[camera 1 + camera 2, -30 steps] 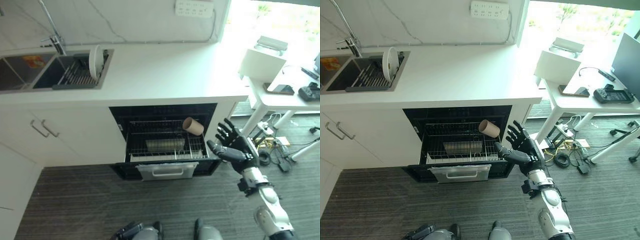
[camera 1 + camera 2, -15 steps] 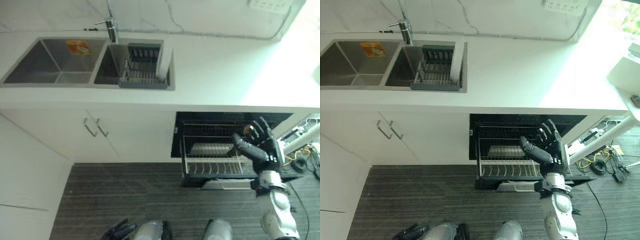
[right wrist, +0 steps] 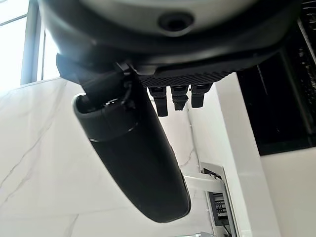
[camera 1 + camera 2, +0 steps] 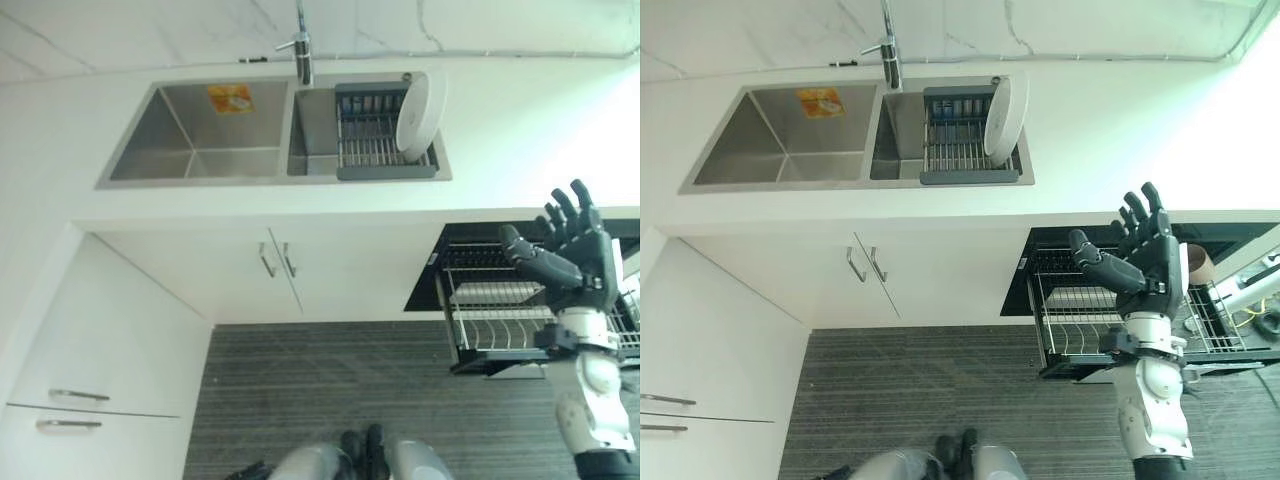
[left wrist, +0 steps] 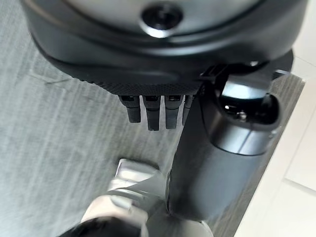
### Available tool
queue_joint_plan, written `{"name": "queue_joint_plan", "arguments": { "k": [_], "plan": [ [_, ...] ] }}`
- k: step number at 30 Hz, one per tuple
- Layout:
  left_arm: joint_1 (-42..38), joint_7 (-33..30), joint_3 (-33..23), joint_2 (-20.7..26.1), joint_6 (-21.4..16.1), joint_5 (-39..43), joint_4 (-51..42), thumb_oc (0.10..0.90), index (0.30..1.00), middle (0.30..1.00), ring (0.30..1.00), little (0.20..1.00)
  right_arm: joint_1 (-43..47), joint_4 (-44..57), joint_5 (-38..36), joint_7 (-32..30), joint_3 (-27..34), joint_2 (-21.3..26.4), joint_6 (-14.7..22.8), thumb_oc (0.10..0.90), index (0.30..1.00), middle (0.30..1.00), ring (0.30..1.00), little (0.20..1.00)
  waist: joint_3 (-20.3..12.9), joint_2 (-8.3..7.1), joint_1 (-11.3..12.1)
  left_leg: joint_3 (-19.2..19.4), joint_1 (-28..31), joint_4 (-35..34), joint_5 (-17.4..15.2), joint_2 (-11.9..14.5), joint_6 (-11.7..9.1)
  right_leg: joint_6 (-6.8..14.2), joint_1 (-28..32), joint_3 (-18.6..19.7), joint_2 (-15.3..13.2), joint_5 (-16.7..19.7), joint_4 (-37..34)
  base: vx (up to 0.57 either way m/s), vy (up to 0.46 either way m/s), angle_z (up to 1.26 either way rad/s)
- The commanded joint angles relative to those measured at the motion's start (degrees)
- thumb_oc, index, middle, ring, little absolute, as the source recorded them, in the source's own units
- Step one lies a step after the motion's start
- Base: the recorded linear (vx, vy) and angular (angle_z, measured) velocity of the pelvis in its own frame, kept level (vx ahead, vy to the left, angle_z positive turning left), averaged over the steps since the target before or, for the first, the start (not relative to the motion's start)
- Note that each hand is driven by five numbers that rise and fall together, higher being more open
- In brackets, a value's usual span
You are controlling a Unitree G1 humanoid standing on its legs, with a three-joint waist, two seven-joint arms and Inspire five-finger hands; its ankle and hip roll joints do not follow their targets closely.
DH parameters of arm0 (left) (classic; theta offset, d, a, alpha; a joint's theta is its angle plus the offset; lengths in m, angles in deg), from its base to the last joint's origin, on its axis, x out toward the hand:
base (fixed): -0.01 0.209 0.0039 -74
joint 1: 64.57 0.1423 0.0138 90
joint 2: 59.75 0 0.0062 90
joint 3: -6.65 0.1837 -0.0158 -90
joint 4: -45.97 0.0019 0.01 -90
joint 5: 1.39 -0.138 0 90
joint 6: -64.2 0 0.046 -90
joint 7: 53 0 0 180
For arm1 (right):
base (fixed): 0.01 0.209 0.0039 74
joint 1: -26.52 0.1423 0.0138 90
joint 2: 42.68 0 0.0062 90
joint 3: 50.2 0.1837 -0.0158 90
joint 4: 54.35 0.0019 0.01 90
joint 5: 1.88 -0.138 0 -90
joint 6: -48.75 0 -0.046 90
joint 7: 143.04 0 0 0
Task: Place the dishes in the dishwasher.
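A white plate (image 4: 1005, 118) stands on edge in the dark dish rack (image 4: 962, 143) in the right basin of the steel sink (image 4: 780, 150). Below the counter the dishwasher's wire rack (image 4: 1080, 322) is pulled out, and a brown cup (image 4: 1201, 263) lies in it at the right. My right hand (image 4: 1148, 265) is raised in front of that rack, open with fingers spread and nothing in it; in its wrist view its fingers (image 3: 174, 98) are straight. My left hand (image 5: 153, 111) hangs open above the grey floor, holding nothing.
A tap (image 4: 300, 52) stands behind the sink. White cabinet doors with handles (image 4: 274, 265) sit under the counter (image 4: 520, 130), and drawers (image 4: 70, 400) lie at the lower left. Grey plank floor (image 4: 320, 380) stretches before the cabinets.
The camera has swung left, so the sink and plate now sit mid-view and the dishwasher at the right edge. My right hand stays raised and open.
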Motion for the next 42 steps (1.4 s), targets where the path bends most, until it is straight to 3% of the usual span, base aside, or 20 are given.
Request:
{"name": "queue_joint_plan", "arguments": {
  "k": [1, 8, 12, 13, 14, 16, 17, 19, 21, 22, 24, 29, 31, 32, 34, 36, 38, 39, 42],
  "plan": [
    [2.7, 0.5, 1.9, -0.7, 0.8, -1.2, 0.7, 0.800, 0.900, 0.900, 0.900, 0.900, 6.8, 5.5, 1.1, -0.3, 3.7, 2.5, 4.8, 0.800, 0.900, 0.900, 0.900, 0.900, -2.2, -1.00, -0.4, 2.2, 2.9, -0.1, -3.8, -3.6, 2.2, 4.0, 5.4, -1.4, 0.6, -0.8, -5.3, 0.10, -0.055, -0.14],
    [2.7, -0.2, 2.5, -0.9, 1.1, -2.1, 1.0, 0.800, 0.900, 0.900, 0.900, 0.900, 6.4, 6.6, 1.0, -0.8, 3.4, 2.3, 4.9, 0.800, 0.900, 0.900, 0.900, 0.900, -1.8, -1.28, -0.7, 2.4, 3.7, -0.1, -3.9, -3.9, 1.9, 3.4, 5.7, -0.8, 0.3, -1.1, -5.3, 0.06, -0.046, -0.03],
    [2.7, -0.9, 2.7, -1.3, 1.0, -1.9, 1.4, 0.800, 0.900, 0.900, 0.900, 0.900, 6.1, 6.7, 1.4, -0.3, 3.2, 2.1, 5.4, 0.800, 0.900, 0.900, 0.900, 0.900, -1.4, -2.73, -0.2, 2.9, 5.1, 0.9, -2.5, -5.3, 1.1, 2.9, 6.1, -0.1, -1.3, -1.3, -5.3, 0.04, -0.059, -0.06],
    [2.7, -1.0, 2.7, -1.4, 0.9, -2.0, 1.5, 0.800, 0.900, 0.900, 0.900, 0.900, 6.1, 6.7, 1.4, -0.2, 3.1, 2.3, 5.7, 0.800, 0.900, 0.900, 0.900, 0.900, -1.1, -2.89, -0.2, 3.1, 4.3, 4.1, -1.6, -5.1, 0.5, 2.6, 6.1, 0.0, -1.4, -1.5, -5.3, 0.01, -0.072, -0.09],
    [2.6, -1.0, 2.6, -1.5, 0.7, -2.4, 1.9, 0.800, 0.900, 0.900, 0.900, 0.900, 6.1, 6.4, 1.4, -0.3, 3.1, 2.5, 6.0, 0.800, 0.900, 0.900, 0.900, 0.900, -0.5, -3.28, 0.0, 2.9, 0.8, 11.9, 0.4, -4.8, -0.9, 2.1, 6.3, 0.5, -1.5, -1.5, -5.3, 0.01, -0.065, -0.05],
    [2.5, -0.9, 2.7, -1.8, 1.0, -3.1, 2.0, 0.800, 0.900, 0.900, 0.900, 0.900, 6.4, 5.9, 1.5, -0.2, 2.9, 2.5, 6.2, 0.800, 0.900, 0.900, 0.900, 0.900, 0.2, -3.54, 0.5, 2.1, -3.8, 17.8, 2.1, -4.6, -2.0, 1.9, 6.5, 1.4, -1.0, -1.0, -5.3, 0.04, -0.021, 0.02],
    [2.5, -0.8, 2.7, -2.0, 1.0, -3.5, 2.1, 0.800, 0.900, 0.900, 0.900, 0.900, 6.7, 5.7, 1.8, -0.1, 2.6, 2.3, 6.1, 0.800, 0.900, 0.900, 0.900, 0.900, 0.4, -3.44, 0.8, 1.5, -5.1, 17.8, 2.4, -4.7, -1.9, 2.0, 6.6, 2.1, -0.7, -0.9, -5.3, 0.14, 0.108, -0.33],
    [3.0, -1.0, 2.8, -2.6, 1.4, -3.1, 1.8, 0.800, 0.900, 0.900, 0.900, 0.900, 8.0, 5.5, 3.1, 0.0, 1.4, 1.8, 5.3, 0.800, 0.900, 0.900, 0.900, 0.900, 0.7, -2.88, 1.9, -1.0, -4.5, 9.7, 3.7, -4.5, -1.2, 2.6, 6.9, 4.6, 0.4, -1.4, -5.3, 0.18, 0.170, -0.65],
    [3.2, -1.0, 2.8, -2.6, 1.8, -3.2, 2.0, 0.800, 0.900, 0.900, 0.900, 0.900, 9.3, 5.4, 3.7, -1.1, -0.1, 2.1, 4.3, 0.800, 0.900, 0.900, 0.900, 0.900, 0.9, -2.23, 3.0, -4.0, -4.4, -0.1, 7.3, -4.1, -1.6, 2.6, 7.9, 6.9, 1.9, -2.5, -5.3, 0.26, 0.210, -0.69],
    [3.9, -1.2, 2.5, -2.8, 1.4, -3.5, 2.8, 0.800, 0.900, 0.900, 0.900, 0.900, 10.2, 4.6, 3.7, -2.1, -1.0, 2.4, 4.3, 0.800, 0.900, 0.900, 0.900, 0.900, 1.4, -1.38, 4.6, -6.2, -9.2, -0.1, 10.2, -3.2, -3.1, 2.3, 9.7, 8.8, 4.2, -4.0, -5.3, 0.29, 0.186, -0.72],
    [4.2, -1.8, 2.3, -3.0, 1.3, -3.7, 3.2, 0.800, 0.900, 0.900, 0.900, 0.900, 10.4, 4.3, 3.8, -2.4, -1.1, 2.5, 4.4, 0.800, 0.900, 0.900, 0.900, 0.900, 1.5, -1.38, 5.3, -6.2, -10.9, -0.1, 12.1, -3.2, -3.5, 2.1, 10.7, 9.4, 4.8, -4.7, -5.3, 0.22, 0.107, -0.64],
    [4.4, -5.3, 1.8, -2.1, 1.3, -6.7, 3.3, 0.800, 0.900, 0.900, 0.900, 0.900, 11.0, 3.6, 2.3, -2.3, -1.6, 2.4, 4.8, 0.800, 0.900, 0.900, 0.900, 0.900, -0.3, -2.20, 6.8, -3.9, -10.1, -0.1, 5.5, -3.5, -0.1, 3.7, 12.8, 7.2, 2.9, -4.9, -5.3, 0.21, 0.143, -0.65],
    [4.3, -6.4, 2.1, -1.5, 0.1, -7.9, 3.2, 0.800, 0.900, 0.900, 0.900, 0.900, 11.0, 4.1, 1.4, -1.4, -2.0, 1.9, 5.1, 0.800, 0.900, 0.900, 0.900, 0.900, -1.3, -1.58, 7.1, -2.6, -8.5, -0.1, 3.1, -2.8, 1.5, 4.8, 14.7, 2.6, 2.0, -0.7, -5.3, 0.12, 0.120, -0.68],
    [4.0, -7.0, 1.9, -1.1, 0.6, -5.8, 2.7, 0.800, 0.900, 0.900, 0.900, 0.900, 11.1, 4.8, 1.5, -1.4, -2.9, 1.2, 5.2, 0.800, 0.900, 0.900, 0.900, 0.900, -1.2, -0.60, 7.2, -2.5, -6.8, -0.1, 1.5, -2.4, 2.9, 6.5, 13.3, -1.1, 1.0, 4.1, -0.3, 0.09, 0.122, -0.73],
    [3.9, -7.9, 1.5, -0.8, 0.7, -2.8, 2.2, 0.800, 0.900, 0.900, 0.900, 0.900, 11.2, 5.0, 1.3, -0.6, -4.0, 0.4, 5.3, 0.800, 0.900, 0.900, 0.900, 0.900, -0.9, 0.02, 7.3, -2.2, -6.0, -0.1, 0.5, -2.1, 3.7, 7.5, 8.9, -3.7, -0.8, 5.3, 5.4, 0.01, 0.063, -0.58],
    [3.6, -7.5, 0.7, 0.0, 1.3, 0.1, 1.8, 0.800, 0.900, 0.900, 0.900, 0.900, 13.2, 3.9, 0.8, 1.5, -5.9, -0.5, 5.9, 0.800, 0.900, 0.900, 0.900, 0.900, -0.6, 1.22, 8.2, -0.9, -4.8, -0.1, 0.0, 0.1, 2.8, 7.1, 6.1, -8.7, -4.2, 3.8, 1.5, -0.05, -0.088, -0.51],
    [3.2, -6.5, 0.0, 0.4, 1.2, 0.8, 2.4, 0.800, 0.900, 0.900, 0.900, 0.900, 14.8, 3.1, 1.4, 2.1, -7.1, -0.6, 6.5, 0.800, 0.900, 0.900, 0.900, 0.900, 0.3, 1.46, 8.3, -0.6, -3.5, -0.1, -0.9, 0.9, 2.5, 7.8, 4.4, -9.6, -6.0, 5.2, -1.6, -0.03, -0.116, -0.91],
    [3.5, -6.5, 0.2, 0.6, 0.8, 2.3, 2.6, 0.800, 0.900, 0.900, 0.900, 0.900, 15.9, 3.0, 1.0, 2.7, -7.3, -0.4, 6.2, 0.800, 0.900, 0.900, 0.900, 0.900, 0.6, 1.81, 8.1, -0.8, -3.3, -0.1, -1.1, 2.1, 1.8, 7.5, 4.6, -9.0, -5.3, 4.1, -4.7, -0.01, -0.170, -0.71],
    [3.9, -6.8, -0.1, 0.2, 0.8, 3.5, 3.1, 0.800, 0.900, 0.900, 0.900, 0.900, 17.8, 2.7, 0.8, 2.9, -8.4, -0.6, 5.4, 0.800, 0.900, 0.900, 0.900, 0.900, -0.1, 0.27, 8.8, 0.0, -3.9, -0.1, -0.6, 2.2, 1.0, 7.5, 3.6, -9.0, -6.2, 1.6, -5.3, 0.00, -0.190, -0.15]
  ]
}}
